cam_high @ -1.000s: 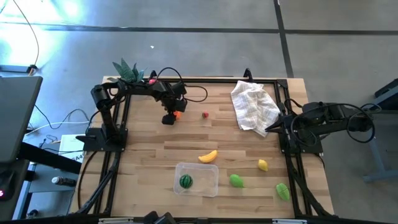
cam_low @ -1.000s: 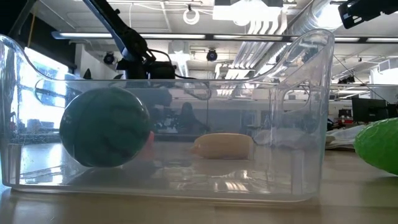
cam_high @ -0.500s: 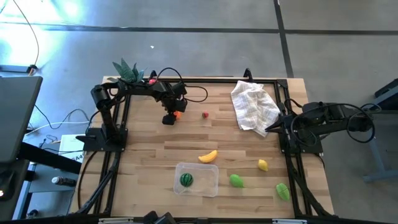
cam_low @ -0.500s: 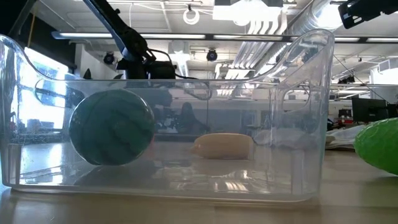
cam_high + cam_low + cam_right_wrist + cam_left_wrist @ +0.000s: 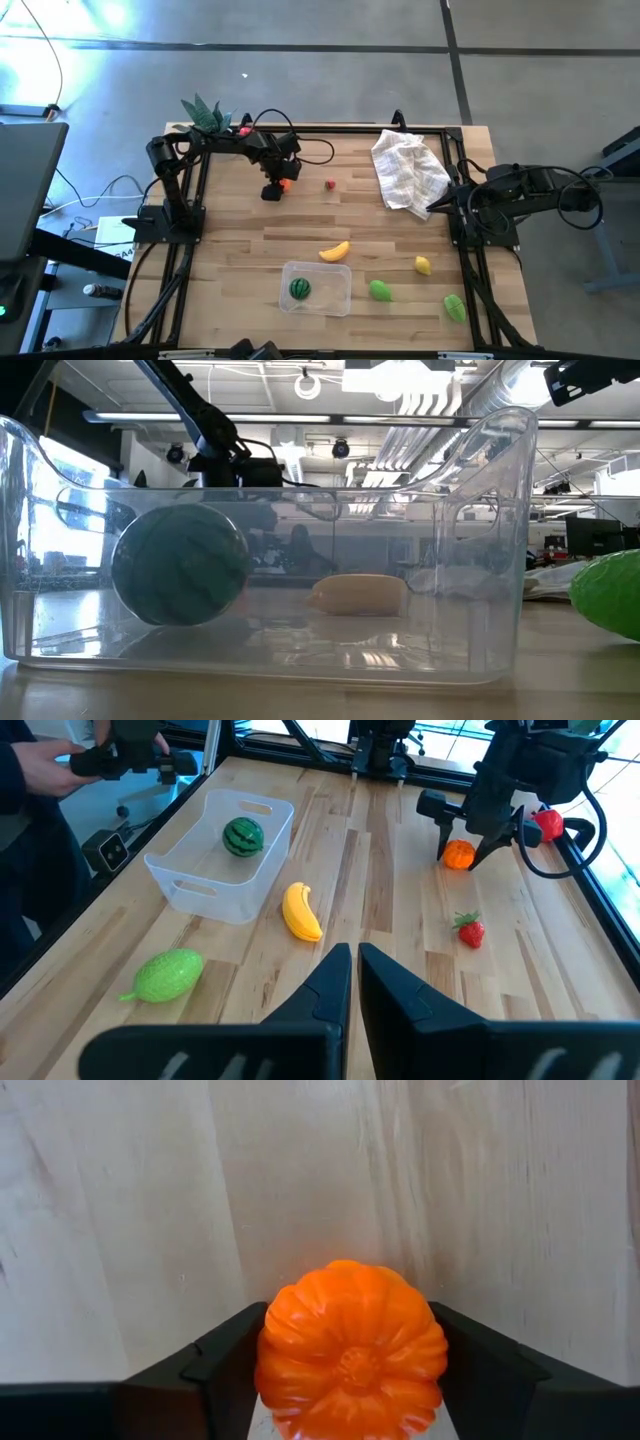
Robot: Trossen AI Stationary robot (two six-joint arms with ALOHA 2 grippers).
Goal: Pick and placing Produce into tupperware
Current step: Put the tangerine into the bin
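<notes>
My left gripper stands over the table's far left part, shut on a small orange toy pumpkin, which also shows in the right wrist view. The clear tupperware sits near the near edge with a toy watermelon resting on its floor. On the wood lie a banana, a lemon, two green pieces and a strawberry. My right gripper waits, shut, at the table's right side by the cloth. My left gripper pinches the orange pumpkin by its two opposite ribbed sides, one dark finger on each. The fingers come from above, pointing down at the table. The pumpkin's stem dimple faces the wrist camera; whether its underside touches the wood I cannot tell.
A crumpled white checked cloth lies at the far right. A spiky green plant and a small red piece sit at the far left corner. A person's hands hold a device beyond the near left edge. Bare wood lies mid-table.
In the low view the watermelon has rolled a little along the tupperware's floor, then settled. Both arms have kept still.
</notes>
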